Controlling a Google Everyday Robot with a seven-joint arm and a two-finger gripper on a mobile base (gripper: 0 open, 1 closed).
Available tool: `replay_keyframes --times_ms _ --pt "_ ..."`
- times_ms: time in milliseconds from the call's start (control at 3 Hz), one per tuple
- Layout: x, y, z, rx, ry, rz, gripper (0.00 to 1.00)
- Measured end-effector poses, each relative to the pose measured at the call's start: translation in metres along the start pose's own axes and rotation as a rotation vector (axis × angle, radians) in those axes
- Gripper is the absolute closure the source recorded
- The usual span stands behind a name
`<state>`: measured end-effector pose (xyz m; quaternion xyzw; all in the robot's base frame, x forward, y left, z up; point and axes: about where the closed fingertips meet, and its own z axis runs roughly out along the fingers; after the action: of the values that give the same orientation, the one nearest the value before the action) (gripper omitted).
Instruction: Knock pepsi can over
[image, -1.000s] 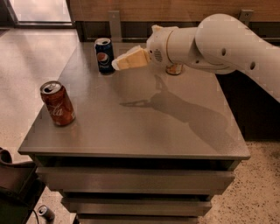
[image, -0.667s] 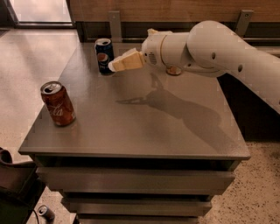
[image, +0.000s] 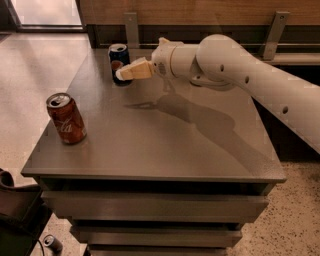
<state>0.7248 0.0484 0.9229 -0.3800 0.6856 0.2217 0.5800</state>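
While pointing gripper (image: 122, 74) tip at right flank of pepsi can (image: 117, 57), touching or just short of it, contact unclear, holding fingers (image: 136, 71) wide open, grasping nothing. Stretching white arm (image: 240, 70) rightward from pepsi can, above table (image: 165, 150). Finding pepsi can standing upright on table, at gripper tip. Ignoring red cola can (image: 66, 120), upright, well apart from pepsi can, nearer camera. Judging approach done, knock itself remaining: probably needing leftward shove, tipping pepsi can onto side.
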Motion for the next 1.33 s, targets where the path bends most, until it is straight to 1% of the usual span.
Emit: replay_keyframes --times_ms 667,1000,1333 --pt "0.01 -0.01 0.034 -0.005 -0.07 0.067 0.0" --pt "0.013 -0.005 0.051 -0.017 -0.101 0.104 0.0" --pt "0.013 -0.002 0.064 -0.025 -0.121 0.126 0.0"
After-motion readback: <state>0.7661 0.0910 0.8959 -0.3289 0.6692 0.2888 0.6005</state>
